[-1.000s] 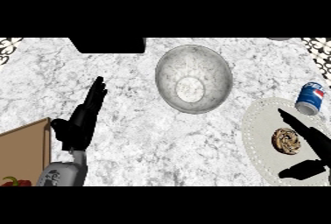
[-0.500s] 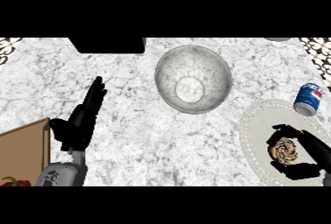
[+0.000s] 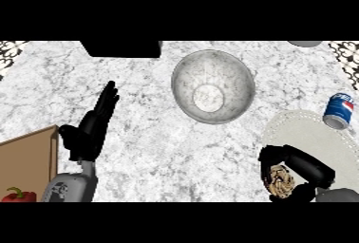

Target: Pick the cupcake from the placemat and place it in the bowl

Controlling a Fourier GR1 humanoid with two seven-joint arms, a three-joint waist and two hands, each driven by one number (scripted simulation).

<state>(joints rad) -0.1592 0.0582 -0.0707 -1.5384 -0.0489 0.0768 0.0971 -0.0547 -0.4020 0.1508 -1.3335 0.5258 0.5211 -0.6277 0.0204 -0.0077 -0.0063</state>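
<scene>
The cupcake (image 3: 282, 182), brown with a speckled top, is held above the pale round placemat (image 3: 298, 131) at the lower right. My right hand (image 3: 306, 167) is shut on the cupcake, with fingers curled over its upper side and the thumb under it. The grey marbled bowl (image 3: 213, 86) stands at the top centre, with nothing in it, well up and left of that hand. At the left my left hand (image 3: 91, 128) rests open with fingers pointing up, away from all of these.
A blue soda can (image 3: 339, 110) lies on the placemat's upper right edge. A brown board (image 3: 26, 163) with a red pepper (image 3: 17, 194) sits at the lower left corner. A black block (image 3: 121, 48) is at the top edge, left of the bowl.
My right hand has slid left and down over the placemat and curled round the cupcake. The left hand has stayed still.
</scene>
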